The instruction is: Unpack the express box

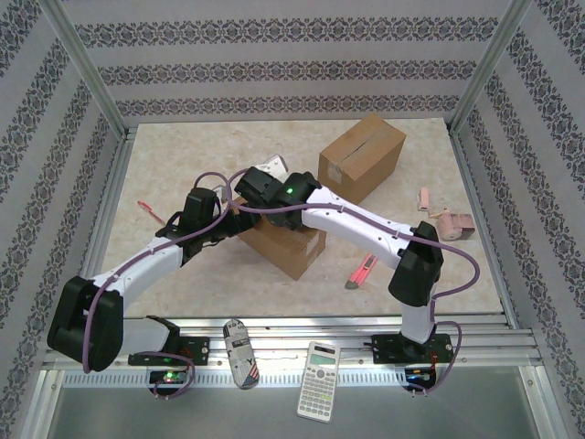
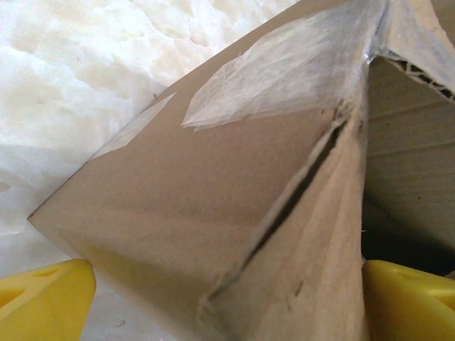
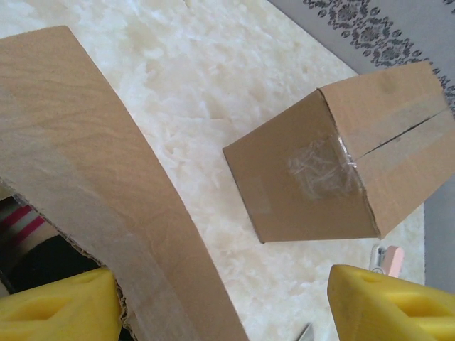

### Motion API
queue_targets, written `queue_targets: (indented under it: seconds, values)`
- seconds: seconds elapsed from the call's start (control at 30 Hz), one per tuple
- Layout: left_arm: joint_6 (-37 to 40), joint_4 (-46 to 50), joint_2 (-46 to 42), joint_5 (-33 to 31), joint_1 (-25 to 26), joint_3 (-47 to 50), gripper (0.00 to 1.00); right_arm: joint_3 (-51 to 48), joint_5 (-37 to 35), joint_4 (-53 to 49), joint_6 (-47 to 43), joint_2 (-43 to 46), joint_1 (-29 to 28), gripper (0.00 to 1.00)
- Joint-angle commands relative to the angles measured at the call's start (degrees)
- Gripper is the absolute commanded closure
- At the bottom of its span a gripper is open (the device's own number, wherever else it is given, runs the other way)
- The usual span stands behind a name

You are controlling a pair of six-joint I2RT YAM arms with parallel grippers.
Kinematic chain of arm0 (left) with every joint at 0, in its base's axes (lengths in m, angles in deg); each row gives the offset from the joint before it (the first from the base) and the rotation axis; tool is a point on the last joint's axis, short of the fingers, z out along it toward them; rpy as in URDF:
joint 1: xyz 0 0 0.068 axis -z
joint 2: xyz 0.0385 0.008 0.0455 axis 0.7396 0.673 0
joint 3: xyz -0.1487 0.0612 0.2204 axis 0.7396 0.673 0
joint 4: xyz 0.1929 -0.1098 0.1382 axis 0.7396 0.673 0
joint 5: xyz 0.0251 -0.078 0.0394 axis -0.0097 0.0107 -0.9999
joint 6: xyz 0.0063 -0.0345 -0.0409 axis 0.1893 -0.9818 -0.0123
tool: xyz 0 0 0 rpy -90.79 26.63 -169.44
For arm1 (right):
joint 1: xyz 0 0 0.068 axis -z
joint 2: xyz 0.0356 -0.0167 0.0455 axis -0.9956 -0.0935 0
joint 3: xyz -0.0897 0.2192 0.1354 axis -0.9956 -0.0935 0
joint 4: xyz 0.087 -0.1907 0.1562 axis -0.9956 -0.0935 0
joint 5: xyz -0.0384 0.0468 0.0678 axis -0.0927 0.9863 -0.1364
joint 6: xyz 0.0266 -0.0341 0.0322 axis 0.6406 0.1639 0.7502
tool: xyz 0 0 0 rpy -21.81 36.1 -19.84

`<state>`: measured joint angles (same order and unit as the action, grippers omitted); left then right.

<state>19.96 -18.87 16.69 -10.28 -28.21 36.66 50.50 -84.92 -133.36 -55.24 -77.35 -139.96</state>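
Observation:
The opened express box (image 1: 291, 245) lies mid-table under both arms. My left gripper (image 1: 222, 216) is open, its yellow fingers (image 2: 43, 298) straddling a taped corner of the box (image 2: 213, 206); a strip of table shows between the cardboard and the left finger. My right gripper (image 1: 253, 189) is open over the box's far side. A raised cardboard flap (image 3: 106, 192) passes between its jaws and lies against the left finger (image 3: 57, 302), while the right finger (image 3: 391, 302) stands well clear of it. Something with pink and black stripes (image 3: 21, 227) shows inside the box under the flap.
A second, sealed box (image 1: 362, 155) (image 3: 334, 170) stands behind to the right. A pink utility knife (image 1: 361, 272) and a pink tape dispenser (image 1: 448, 222) lie on the right, a red pen (image 1: 149, 212) on the left. A calculator (image 1: 320, 368) rests on the front rail.

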Motion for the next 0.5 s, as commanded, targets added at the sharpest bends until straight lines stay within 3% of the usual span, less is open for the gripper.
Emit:
queue_targets:
  seconds: [0.0,0.37,0.47]
  values:
    - [4.0,11.7,2.4,-1.4,0.0,2.1,0.06,4.6,-7.4,0.5,-3.0,1.3,1.9,0.26]
    - [4.8,13.0,2.3,-2.1,0.0,2.0,0.05,2.7,-4.2,2.6,-3.4,3.0,4.9,0.27]
    - [5.0,13.4,2.1,-2.0,0.1,1.6,0.06,1.0,-0.3,4.3,-5.7,3.3,4.7,0.27]
